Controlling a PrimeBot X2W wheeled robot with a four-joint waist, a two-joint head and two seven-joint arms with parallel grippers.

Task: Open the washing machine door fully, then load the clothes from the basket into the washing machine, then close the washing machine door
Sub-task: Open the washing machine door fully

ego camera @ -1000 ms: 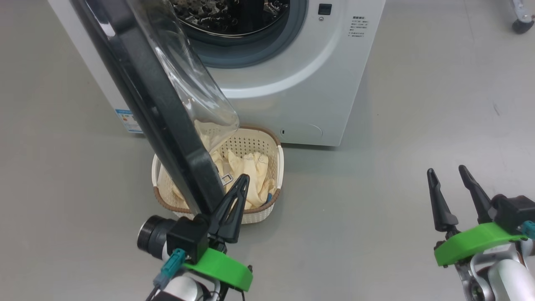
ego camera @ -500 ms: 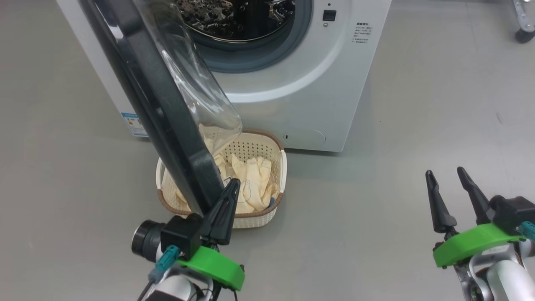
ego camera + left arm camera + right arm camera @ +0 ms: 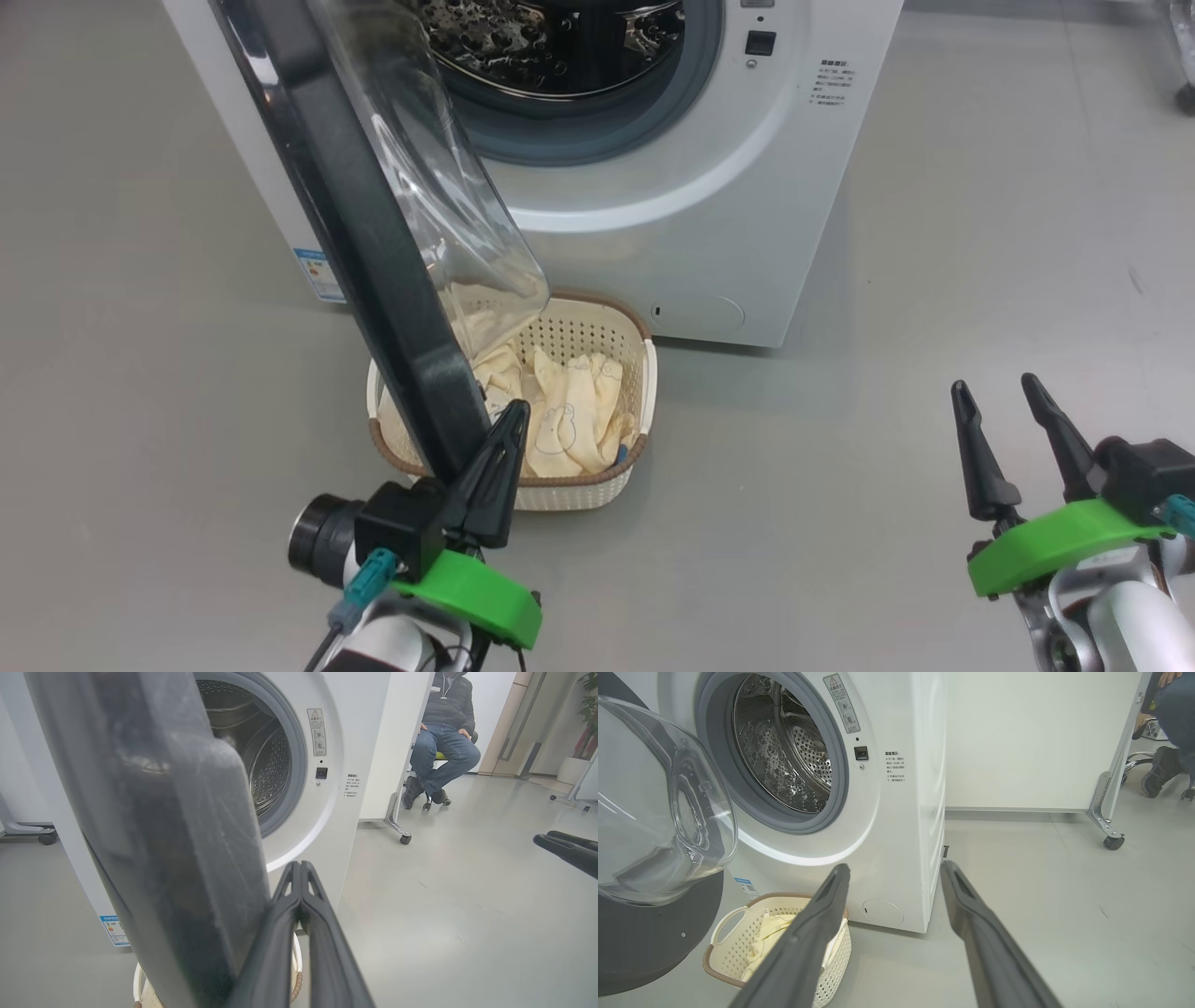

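**Left pincer (image 3: 515, 411) shut at round black-rimmed glass washing machine door (image 3: 373, 261)**

Closed fingers (image 3: 493, 471) seem to touch its free edge; right pincer (image 3: 994, 385) gapes, empty. Door juts edge-on toward the robot, bowl facing right, above the cream perforated basket (image 3: 569, 495) of pale yellow clothes (image 3: 569, 420) on the floor (image 3: 840, 513). Fingers could slip off the glossy rim.

clothes (image 3: 560, 415) in basket (image 3: 635, 457) before washing machine (image 3: 709, 233)
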